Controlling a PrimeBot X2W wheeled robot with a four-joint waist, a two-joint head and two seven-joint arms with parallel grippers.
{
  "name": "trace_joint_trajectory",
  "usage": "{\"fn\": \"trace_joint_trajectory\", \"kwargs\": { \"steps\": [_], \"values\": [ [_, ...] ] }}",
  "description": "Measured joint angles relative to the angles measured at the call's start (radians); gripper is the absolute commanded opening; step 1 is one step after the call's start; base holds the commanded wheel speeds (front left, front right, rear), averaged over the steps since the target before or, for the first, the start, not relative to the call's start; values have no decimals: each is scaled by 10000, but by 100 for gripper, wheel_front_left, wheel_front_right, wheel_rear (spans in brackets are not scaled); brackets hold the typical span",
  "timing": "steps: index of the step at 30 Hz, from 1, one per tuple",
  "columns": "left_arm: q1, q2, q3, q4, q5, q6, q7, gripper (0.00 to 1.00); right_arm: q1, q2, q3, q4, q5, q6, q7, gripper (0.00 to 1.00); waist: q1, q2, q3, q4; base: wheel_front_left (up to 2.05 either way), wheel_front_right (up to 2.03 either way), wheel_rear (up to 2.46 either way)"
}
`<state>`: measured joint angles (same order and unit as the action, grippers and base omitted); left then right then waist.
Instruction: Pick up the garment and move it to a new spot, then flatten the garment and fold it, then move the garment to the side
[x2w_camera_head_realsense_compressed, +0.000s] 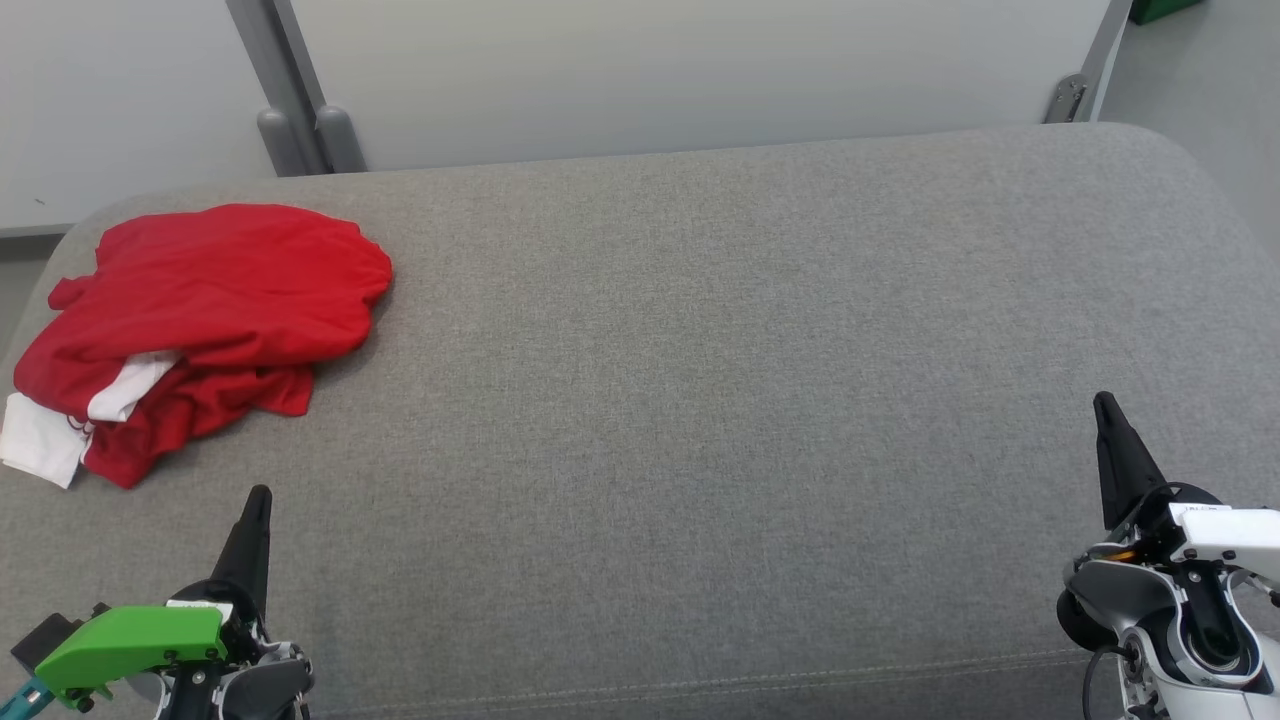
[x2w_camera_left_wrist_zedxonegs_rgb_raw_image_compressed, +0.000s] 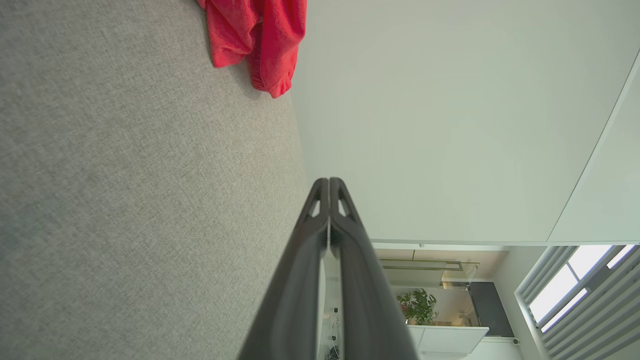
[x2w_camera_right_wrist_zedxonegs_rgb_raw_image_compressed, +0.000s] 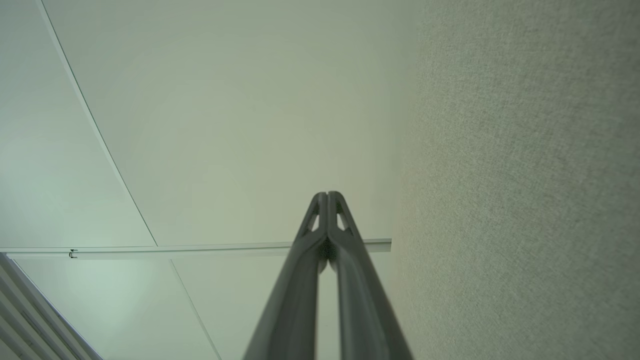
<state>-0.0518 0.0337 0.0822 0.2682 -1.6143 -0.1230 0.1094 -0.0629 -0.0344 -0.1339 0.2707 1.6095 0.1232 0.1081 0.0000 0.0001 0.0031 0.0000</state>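
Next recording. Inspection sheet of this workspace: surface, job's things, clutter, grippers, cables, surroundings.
Surface: grey fabric top, rounded corners.
Job's things: red garment with white parts, crumpled at the far left, not flattened or folded.
Clutter: nothing seen.
Grippers: left gripper shut, short of the garment; right gripper shut, at the near right; both hold nothing.
Cables: dark cable looped at the right wrist.
Surroundings: pale wall panels, grey posts behind; potted plant in the left wrist view.
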Motion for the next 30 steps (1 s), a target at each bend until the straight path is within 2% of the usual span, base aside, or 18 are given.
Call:
{"fn": "trace_joint_trajectory", "kwargs": {
  "steps": [20,21,30],
  "values": [
    [25,-12,-4,50,0,4,-2,0,16,19,2,44,0,-2,-2,0,0,0,0,0,0,0,0],
    [80,-46,-15,161,0,10,-2,100,92,58,8,136,0,-4,-2,100,0,0,0,0,0,0,0],
    [515,-226,-230,454,0,13,-123,100,561,253,130,405,-121,-15,-153,100,0,0,2,-3,0,0,0]
  ]
}}
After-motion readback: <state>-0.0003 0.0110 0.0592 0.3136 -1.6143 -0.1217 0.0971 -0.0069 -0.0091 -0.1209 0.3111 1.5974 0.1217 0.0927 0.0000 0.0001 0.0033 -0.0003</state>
